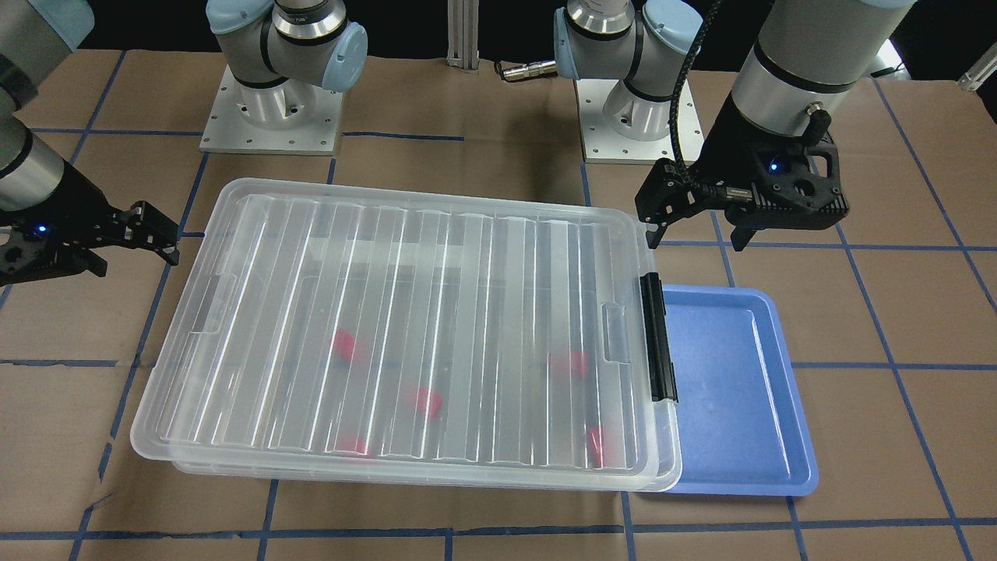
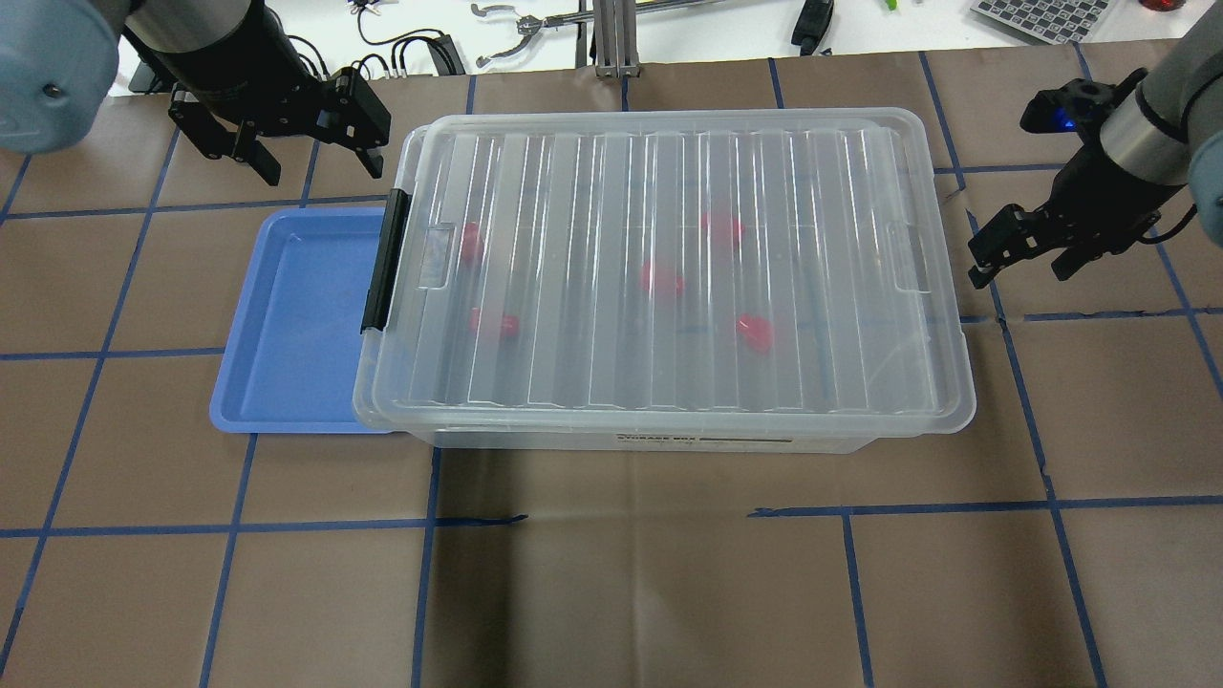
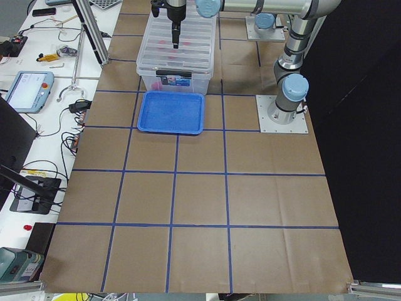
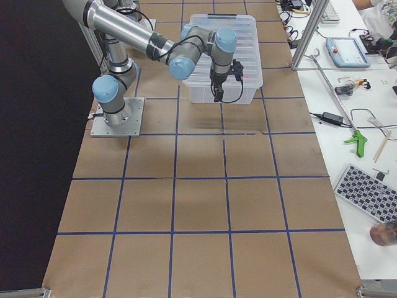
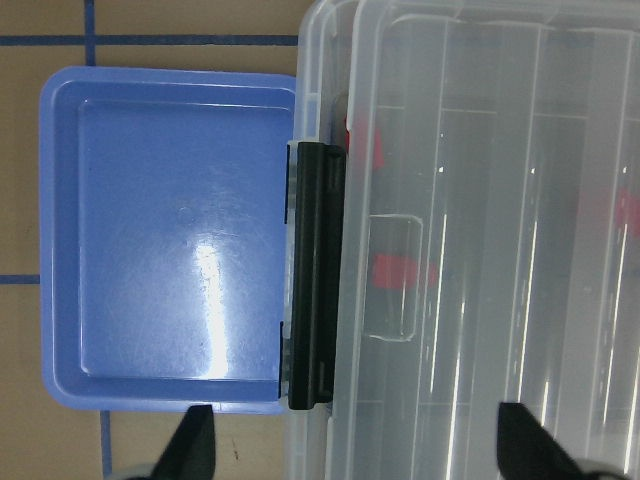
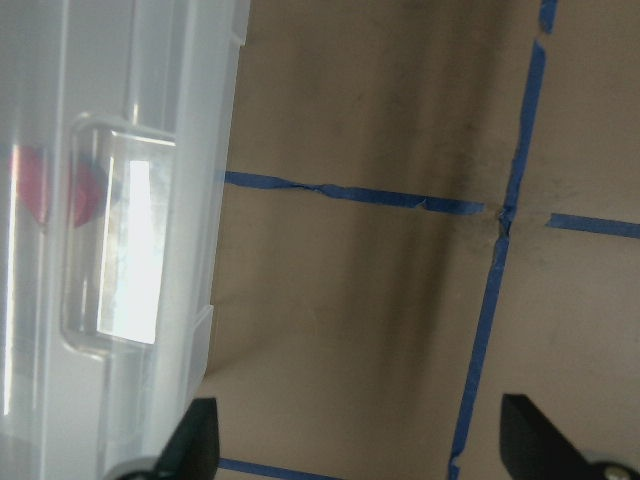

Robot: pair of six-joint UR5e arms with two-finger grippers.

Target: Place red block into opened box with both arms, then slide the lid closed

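Note:
The clear box [image 2: 621, 440] stands mid-table with the ribbed lid [image 2: 822, 287] lying over its whole top, slightly askew. Several red blocks [image 2: 661, 279] show blurred through the lid, inside the box. A black latch bar [image 2: 382, 258] sits on the short end by the blue tray. My left gripper [image 2: 315, 161] hangs open above the table behind that end, holding nothing; its fingertips [image 5: 195, 445] frame the latch [image 5: 315, 280]. My right gripper [image 2: 1018, 271] is open and empty just off the opposite short end, apart from the lid's edge [image 6: 215, 200].
An empty blue tray [image 2: 296, 315] lies against the latch end, partly under the box's overhang. Brown paper with blue tape lines covers the table [image 2: 669, 573]. Both arm bases [image 1: 273, 109] are bolted down behind the box. A bench with cables and tools lines the table's long side opposite the arm bases.

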